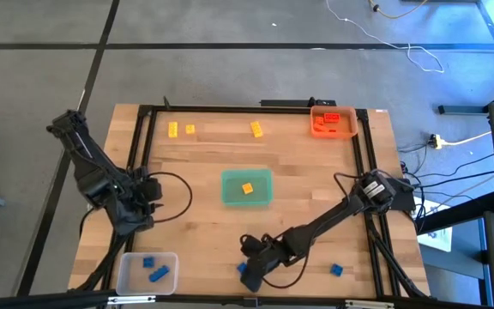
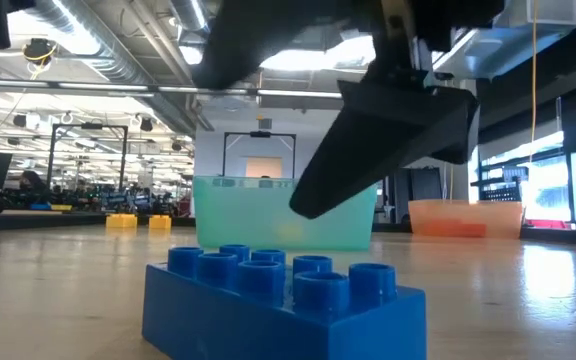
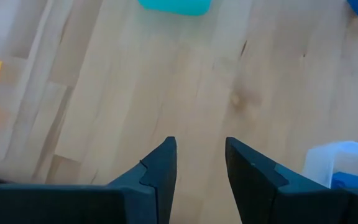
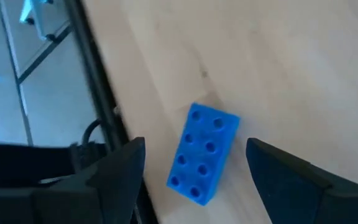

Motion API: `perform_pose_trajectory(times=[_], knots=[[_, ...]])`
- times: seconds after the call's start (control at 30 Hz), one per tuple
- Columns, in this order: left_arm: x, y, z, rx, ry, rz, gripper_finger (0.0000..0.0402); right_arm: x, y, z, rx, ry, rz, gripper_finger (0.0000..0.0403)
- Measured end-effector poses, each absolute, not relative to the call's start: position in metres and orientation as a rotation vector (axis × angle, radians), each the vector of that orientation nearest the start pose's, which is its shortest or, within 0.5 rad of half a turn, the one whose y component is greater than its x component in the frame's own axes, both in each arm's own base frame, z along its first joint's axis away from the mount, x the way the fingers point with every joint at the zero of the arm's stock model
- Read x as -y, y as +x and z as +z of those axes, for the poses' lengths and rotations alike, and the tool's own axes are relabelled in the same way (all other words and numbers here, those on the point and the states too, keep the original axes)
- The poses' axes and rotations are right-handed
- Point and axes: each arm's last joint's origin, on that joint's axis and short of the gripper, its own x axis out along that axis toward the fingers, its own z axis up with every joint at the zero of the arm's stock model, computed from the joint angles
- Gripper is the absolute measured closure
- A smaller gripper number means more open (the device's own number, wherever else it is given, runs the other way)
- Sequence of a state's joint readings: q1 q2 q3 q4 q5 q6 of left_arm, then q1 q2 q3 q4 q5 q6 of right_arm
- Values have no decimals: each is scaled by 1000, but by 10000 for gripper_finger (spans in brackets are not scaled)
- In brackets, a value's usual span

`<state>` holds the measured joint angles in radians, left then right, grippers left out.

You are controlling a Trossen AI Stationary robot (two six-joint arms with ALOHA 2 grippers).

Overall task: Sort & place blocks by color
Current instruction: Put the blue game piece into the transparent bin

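My right gripper (image 4: 196,143) is open above a blue eight-stud block (image 4: 202,154) that lies flat on the table near its near edge (image 1: 241,268). One finger stands on either side of the block, and in the low view a finger (image 2: 388,135) hangs above the block (image 2: 278,295) without touching it. A second blue block (image 1: 336,269) lies to the right. Three yellow blocks (image 1: 172,129) (image 1: 189,130) (image 1: 256,129) lie near the far edge. My left gripper (image 3: 199,142) waits open at the table's left (image 1: 140,204).
A green tray (image 1: 247,199) at the table's middle holds a yellow block (image 1: 248,188). An orange tray (image 1: 333,130) at the far right corner holds orange-red blocks. A clear tray (image 1: 135,260) at the near left corner holds blue blocks. A black frame rail (image 4: 95,74) runs close beside the block.
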<state>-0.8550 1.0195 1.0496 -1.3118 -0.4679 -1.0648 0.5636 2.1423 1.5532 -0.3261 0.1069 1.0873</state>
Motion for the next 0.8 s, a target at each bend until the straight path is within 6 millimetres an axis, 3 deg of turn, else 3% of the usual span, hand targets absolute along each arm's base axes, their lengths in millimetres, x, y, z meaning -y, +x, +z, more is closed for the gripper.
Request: perform_pose_trajectory(times=[0.3,0.6,0.8], knots=[[98,117,306,-1027,-192,266,275,-253,384,160,-940,581,-86,124],[96,119,306,-1026,-202,284,275,-257,384,128,-998,535,-113,124],[96,119,306,-1026,-203,284,275,-257,385,121,-1010,522,-135,129]])
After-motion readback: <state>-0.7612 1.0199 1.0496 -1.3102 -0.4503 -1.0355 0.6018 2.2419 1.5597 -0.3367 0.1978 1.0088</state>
